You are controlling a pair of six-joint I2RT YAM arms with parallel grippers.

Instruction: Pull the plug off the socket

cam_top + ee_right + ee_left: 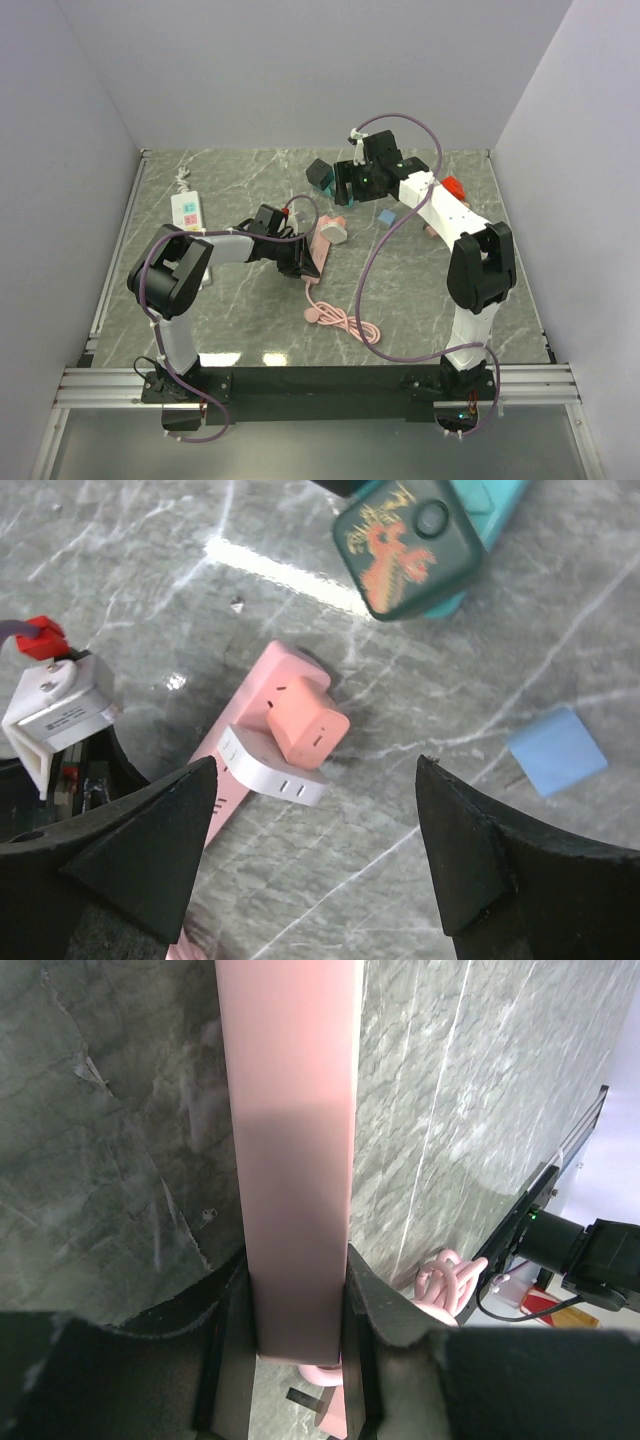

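The socket is a pink power strip (313,250) lying on the marble table. A salmon cube plug (308,723) sits in the strip's (283,670) far end, with a white adapter (268,764) right beside it. My left gripper (297,1295) is shut on the strip's (290,1160) near end, one finger (378,1300) pressed against each long side. Above the plug (335,230) hovers my right gripper (315,770), open wide and touching nothing. In the top view the right gripper (350,185) is just behind the plug and the left gripper (298,262) is at the strip's near end.
The strip's pink cable (345,322) coils toward the front. A teal cube with a red dragon print (410,540) lies just behind the plug. A blue square (557,750) lies to its right. A white power strip (188,210) lies far left, and a red object (455,187) behind the right arm.
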